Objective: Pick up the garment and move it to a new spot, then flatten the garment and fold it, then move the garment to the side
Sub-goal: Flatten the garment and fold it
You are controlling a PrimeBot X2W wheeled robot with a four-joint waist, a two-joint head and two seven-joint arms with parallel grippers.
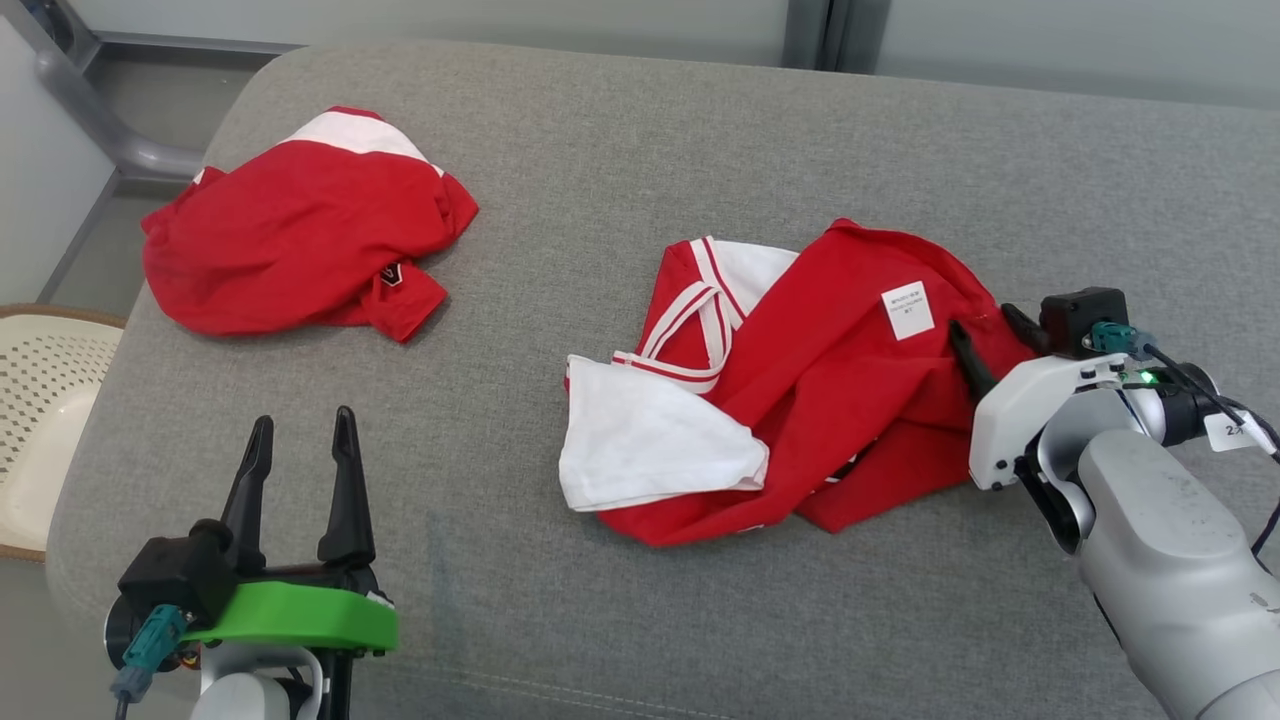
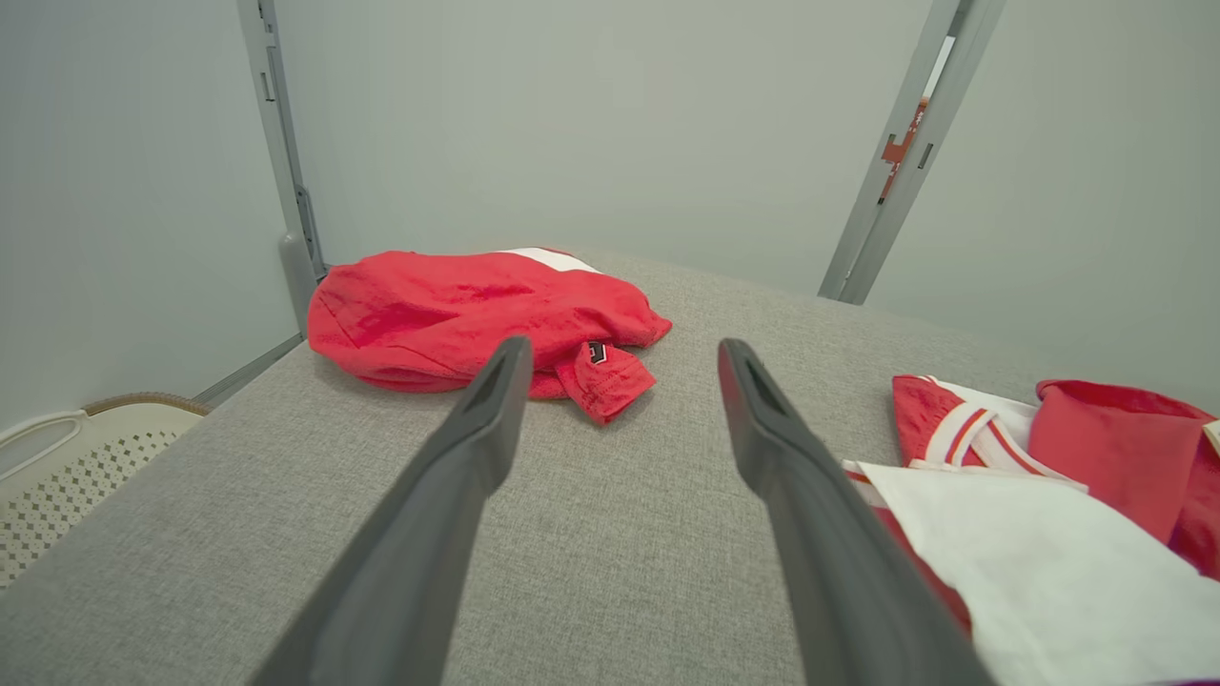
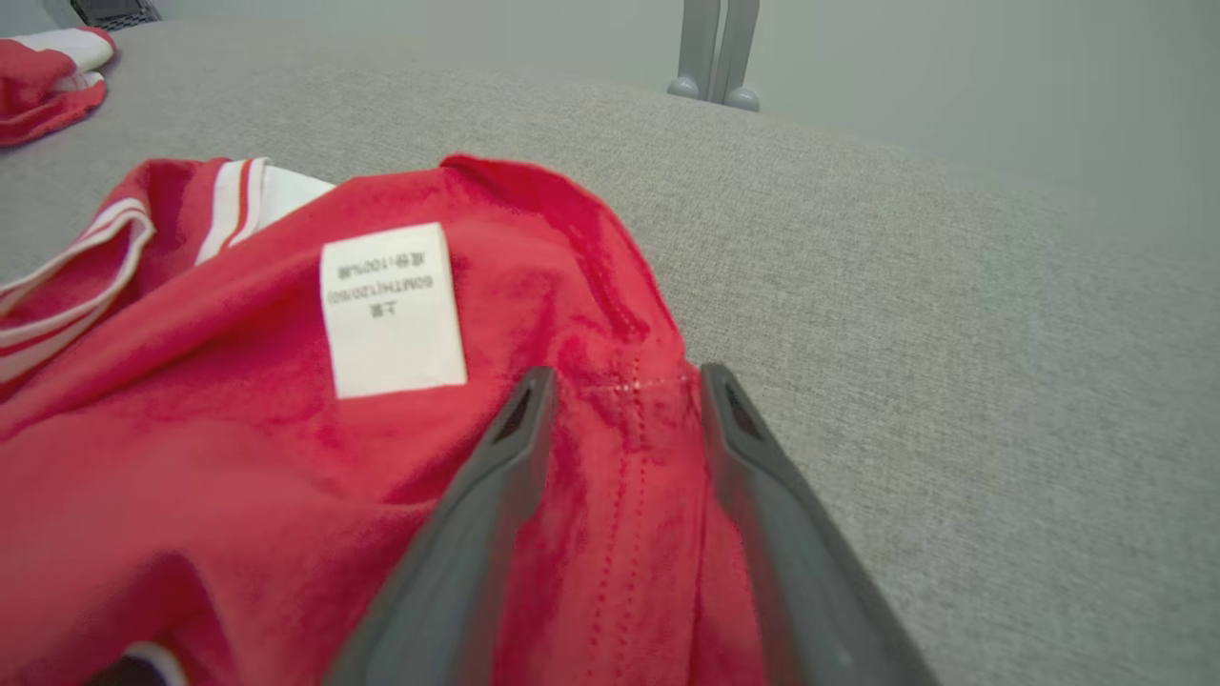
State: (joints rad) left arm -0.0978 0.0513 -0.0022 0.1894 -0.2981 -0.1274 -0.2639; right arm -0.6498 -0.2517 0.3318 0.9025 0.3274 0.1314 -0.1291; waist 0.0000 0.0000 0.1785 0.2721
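The garment [image 1: 830,400] is a crumpled red shirt with white panels and striped trim, lying right of centre on the grey padded surface [image 1: 600,150]; a white label [image 1: 908,310] faces up. My right gripper [image 1: 983,322] is at its right edge. In the right wrist view the garment [image 3: 238,448] has a stitched red hem lying between the two fingers of the right gripper [image 3: 626,376], whose jaws stand apart astride it. My left gripper [image 1: 304,418] hovers open at the near left, well clear of the garment [image 2: 1096,448], and in the left wrist view the left gripper [image 2: 623,345] holds nothing.
A second red and white garment [image 1: 290,230] lies bunched at the far left of the surface. A cream perforated basket [image 1: 40,400] stands off the left edge. Grey frame posts [image 2: 896,162] and a pale wall rise behind.
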